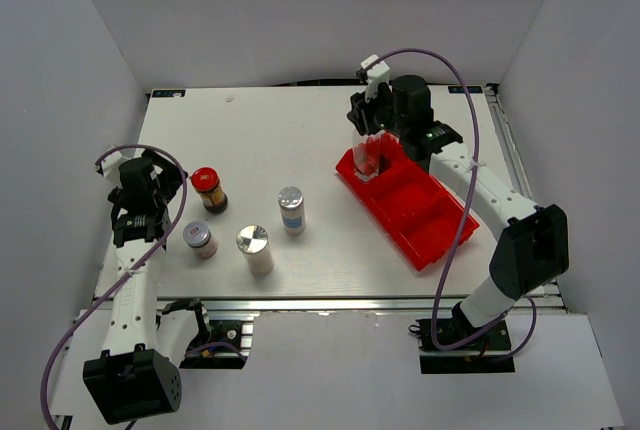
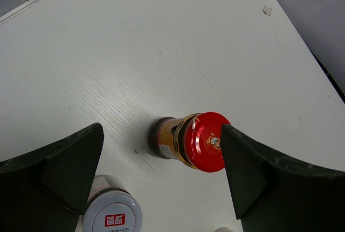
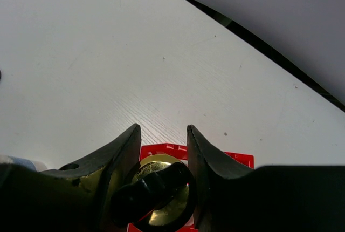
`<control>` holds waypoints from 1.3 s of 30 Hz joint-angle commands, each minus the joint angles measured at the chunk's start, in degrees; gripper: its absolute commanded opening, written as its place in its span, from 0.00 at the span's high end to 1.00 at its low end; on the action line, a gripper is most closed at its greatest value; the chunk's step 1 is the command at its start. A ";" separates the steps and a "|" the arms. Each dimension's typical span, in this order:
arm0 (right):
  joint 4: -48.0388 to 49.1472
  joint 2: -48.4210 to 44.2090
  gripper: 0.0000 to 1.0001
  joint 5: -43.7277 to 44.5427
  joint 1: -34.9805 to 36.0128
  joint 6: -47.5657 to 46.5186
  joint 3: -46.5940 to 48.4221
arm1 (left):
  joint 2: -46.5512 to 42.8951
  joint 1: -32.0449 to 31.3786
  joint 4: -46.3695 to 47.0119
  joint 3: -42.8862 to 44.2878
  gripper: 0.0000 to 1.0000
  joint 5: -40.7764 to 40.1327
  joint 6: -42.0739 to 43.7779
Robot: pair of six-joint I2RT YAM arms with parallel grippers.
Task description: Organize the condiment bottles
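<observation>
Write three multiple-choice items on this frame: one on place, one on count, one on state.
1. Where does the red-lidded jar stand?
A. In the red bin
B. On the table, just ahead of the left hand
C. By the right arm's base

2. How many silver-lidded shakers stand on the table?
A. One
B. Five
C. Three

3. What state is the left hand in?
A. Open, holding nothing
B. Shut on the jar
C. Shut on a shaker

Answers:
1 B: the left wrist view shows the jar on bare table, framed by the fingers.
2 C: the top view shows three silver lids.
3 A: the fingers stand wide apart.
</observation>
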 commanded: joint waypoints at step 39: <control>7.38 -12.29 0.20 6.85 -0.54 -0.63 0.34 | -0.40 -0.22 -0.93 1.44 0.02 -1.37 0.19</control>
